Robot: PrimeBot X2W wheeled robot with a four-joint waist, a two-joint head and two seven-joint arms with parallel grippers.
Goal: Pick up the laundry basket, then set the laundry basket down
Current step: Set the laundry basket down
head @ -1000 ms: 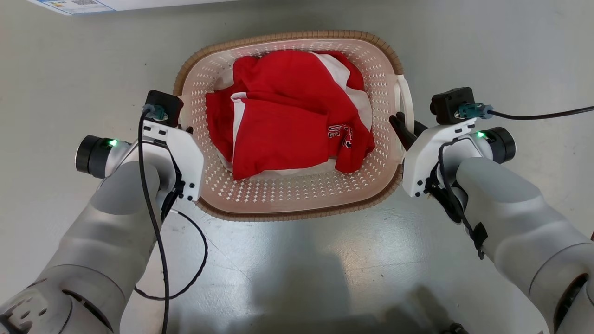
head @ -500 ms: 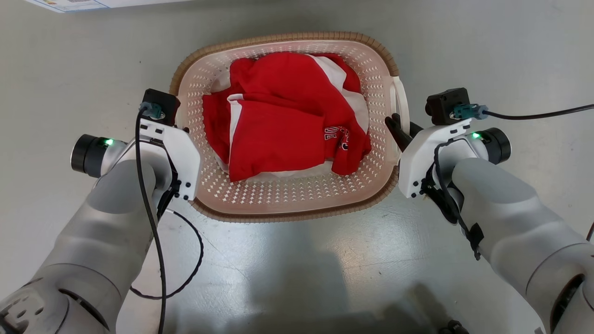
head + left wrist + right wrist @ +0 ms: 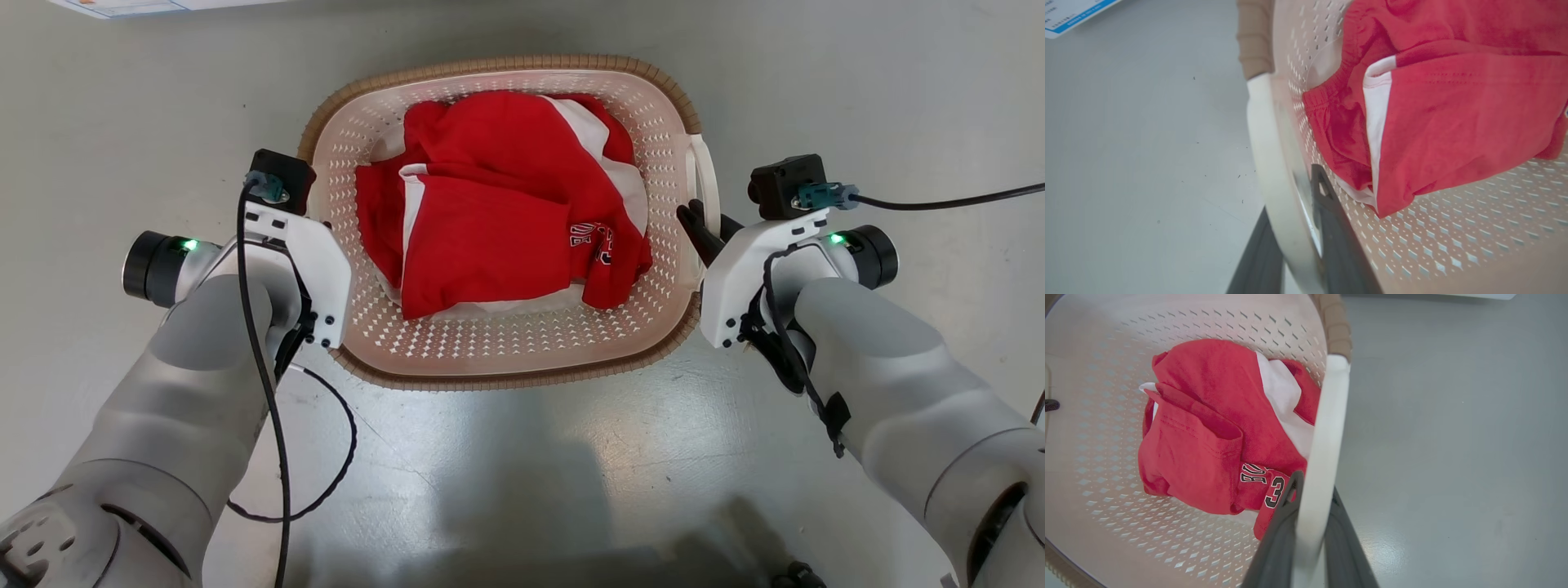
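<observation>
Pale grey forearms (image 3: 196, 384), white wrist plates (image 3: 314, 269) — black cables (image 3: 947, 202) (green LEDs (image 3: 190, 244) lit).

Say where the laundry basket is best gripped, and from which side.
Grip the laundry basket by its thin white handles, which stick out on opposite sides: left handle with the left end effector, right handle with the right end effector, each from the near side, straddling the bar.

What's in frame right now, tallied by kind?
laundry basket: 1
clothes pile, red and white: 1 (separate pieces can't be told apart)
grippers: 2, the left gripper and the right gripper, each shut on a side handle of the basket
white object with a printed label, at the frame's edge: 1
Total: 5
</observation>
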